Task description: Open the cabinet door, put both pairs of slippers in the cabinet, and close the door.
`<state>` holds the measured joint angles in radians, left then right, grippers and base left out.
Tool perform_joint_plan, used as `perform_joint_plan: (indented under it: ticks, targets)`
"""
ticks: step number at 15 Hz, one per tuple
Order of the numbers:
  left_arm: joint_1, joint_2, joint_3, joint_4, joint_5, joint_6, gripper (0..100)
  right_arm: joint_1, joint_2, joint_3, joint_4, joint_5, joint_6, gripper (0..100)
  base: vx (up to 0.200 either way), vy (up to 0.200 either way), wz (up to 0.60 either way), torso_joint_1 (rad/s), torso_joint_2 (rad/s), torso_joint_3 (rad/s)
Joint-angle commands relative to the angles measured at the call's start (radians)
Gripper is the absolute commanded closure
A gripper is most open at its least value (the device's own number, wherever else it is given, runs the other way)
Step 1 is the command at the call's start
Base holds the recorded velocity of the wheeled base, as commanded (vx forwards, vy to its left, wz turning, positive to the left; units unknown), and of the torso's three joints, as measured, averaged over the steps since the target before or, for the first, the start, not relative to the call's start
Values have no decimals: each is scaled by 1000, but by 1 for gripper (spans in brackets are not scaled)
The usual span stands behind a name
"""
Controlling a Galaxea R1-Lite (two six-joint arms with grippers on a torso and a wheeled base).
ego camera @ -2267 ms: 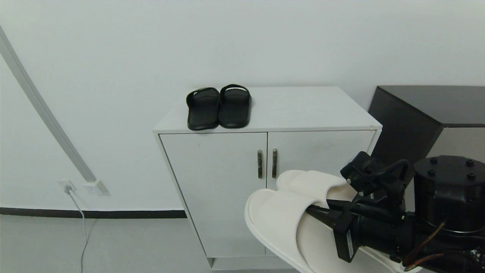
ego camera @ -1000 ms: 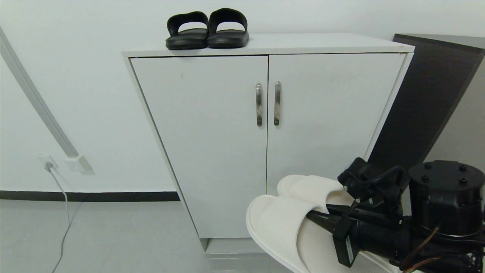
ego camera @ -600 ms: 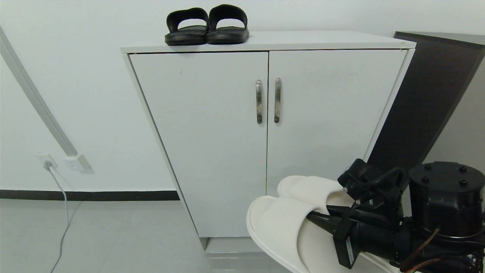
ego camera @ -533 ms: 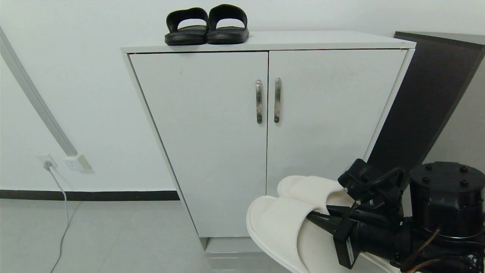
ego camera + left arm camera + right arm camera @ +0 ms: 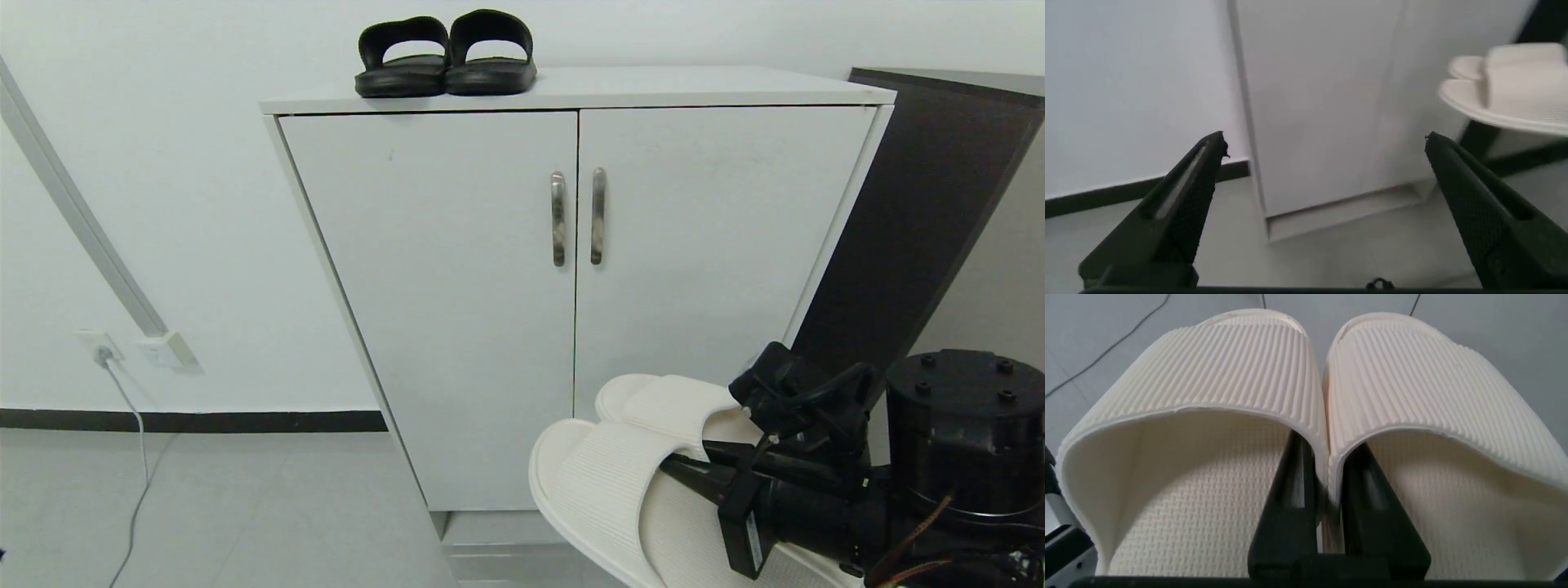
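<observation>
The white cabinet (image 5: 457,310) stands against the wall with both doors shut, its two metal handles (image 5: 576,217) side by side at the middle. A pair of black slippers (image 5: 446,55) sits on its top, towards the left. My right gripper (image 5: 690,465) hangs low in front of the right door, shut on a pair of white ribbed slippers (image 5: 620,482). In the right wrist view one finger sits inside each white slipper (image 5: 1315,400), pinching their touching inner walls at the gripper (image 5: 1323,490). My left gripper (image 5: 1327,204) is open, low, facing the cabinet's base (image 5: 1323,106).
A dark piece of furniture (image 5: 922,212) stands tight against the cabinet's right side. On the left wall are a socket with a cable (image 5: 102,355) running down to the grey floor and a slanted conduit (image 5: 82,220). Open floor lies left of the cabinet.
The head camera has dropped lower and come closer to the cabinet, so the whole picture shifted. The right gripper keeps the white slippers as before; over the last half second the left gripper moved, its tip just entering the head view at the left edge.
</observation>
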<state>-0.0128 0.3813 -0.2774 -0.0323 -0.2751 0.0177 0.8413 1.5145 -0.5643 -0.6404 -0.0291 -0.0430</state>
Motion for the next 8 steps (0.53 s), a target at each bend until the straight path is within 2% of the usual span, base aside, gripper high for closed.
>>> perform_joint_plan:
  ticks: [1,3,4,5,7,8]
  targets:
    - [-1,286,-63,-80,-122,38,0,-1,13,3,-7,0,0,100,0,0,0,0,0,0]
    - [-4,396,-94,-161,-127,39,0,-1,13,3,-10,0,2,100,0,0,0,0,0,0]
    - [-46,493,-112,-271,-127,31,0,-1,15,1,-12,0,2,100,0,0,0,0,0,0]
    - [-67,535,-118,-319,-127,27,0,-1,15,1,-12,0,3,100,0,0,0,0,0,0]
    - [-176,671,-146,-452,-125,24,0,-1,15,1,-12,0,3,100,0,0,0,0,0,0]
    - [-211,719,-160,-500,-125,10,0,-1,15,3,-15,0,3,100,0,0,0,0,0,0]
